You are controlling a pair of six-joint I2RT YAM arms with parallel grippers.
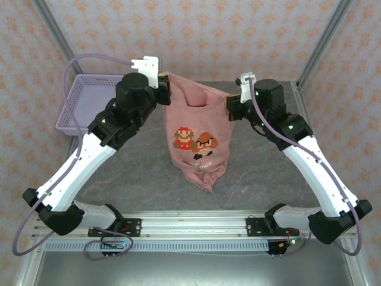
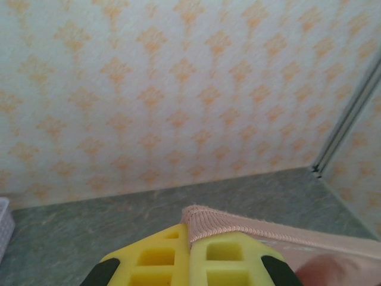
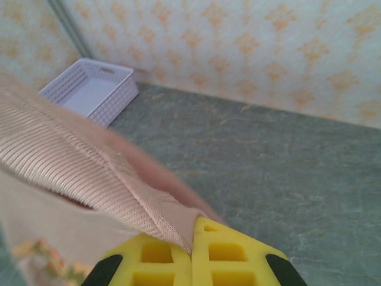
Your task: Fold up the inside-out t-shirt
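Note:
The salmon-pink t-shirt (image 1: 197, 137) hangs in the air between my two arms, its blocky orange, brown and white print facing the top camera and its lower end drooping to the table. My left gripper (image 1: 163, 81) is shut on one ribbed edge at the shirt's upper left; in the left wrist view that ribbed hem (image 2: 221, 225) sticks out from between the closed yellow fingers (image 2: 152, 259). My right gripper (image 1: 231, 101) is shut on the upper right corner; the right wrist view has the ribbed band (image 3: 77, 173) running into the closed yellow fingers (image 3: 229, 256).
A lavender plastic basket (image 1: 86, 101) sits at the back left of the grey table (image 1: 262, 173), also visible as a basket (image 3: 92, 89) in the right wrist view. Patterned walls and metal frame posts (image 1: 324, 39) close off the back and sides.

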